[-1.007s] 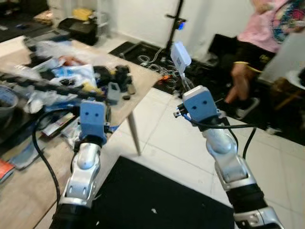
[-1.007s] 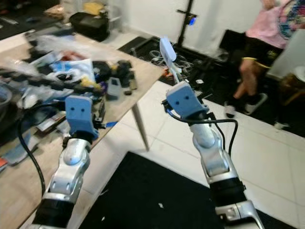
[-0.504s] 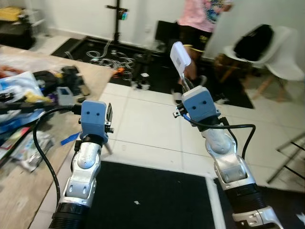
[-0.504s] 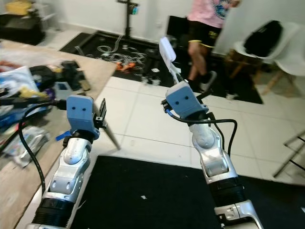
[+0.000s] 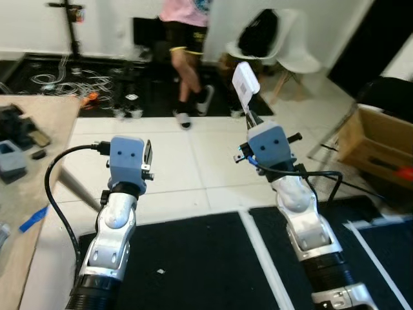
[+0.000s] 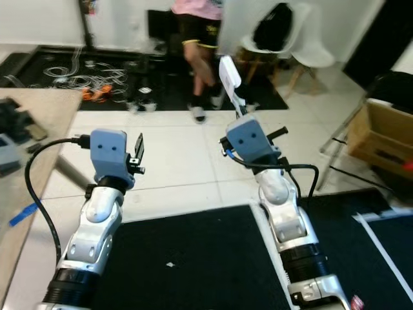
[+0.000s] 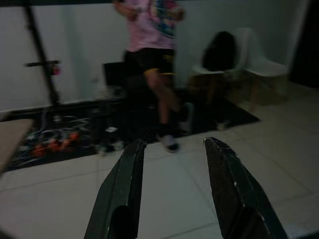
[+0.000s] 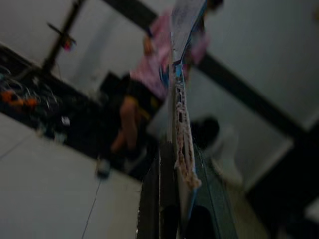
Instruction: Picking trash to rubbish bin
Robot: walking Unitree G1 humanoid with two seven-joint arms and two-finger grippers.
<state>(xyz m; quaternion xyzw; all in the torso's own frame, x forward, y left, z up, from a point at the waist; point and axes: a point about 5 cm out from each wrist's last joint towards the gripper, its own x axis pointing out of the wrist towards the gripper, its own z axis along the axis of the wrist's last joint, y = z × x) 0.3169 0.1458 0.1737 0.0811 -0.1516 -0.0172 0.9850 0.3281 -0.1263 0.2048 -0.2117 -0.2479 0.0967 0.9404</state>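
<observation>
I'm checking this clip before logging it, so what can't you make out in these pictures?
- Wrapper in the right gripper: print too small in the eye views, blurred in the right wrist view.
- Cardboard box: contents cut off by the eye view's edge.
- Person: upper body cut off by the top edge.
- Table: mostly cut off at the left edge.

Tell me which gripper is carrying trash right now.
The right gripper: its fingers are shut on a flat white packet sticking up above it. The left gripper is open with nothing between its fingers.
</observation>
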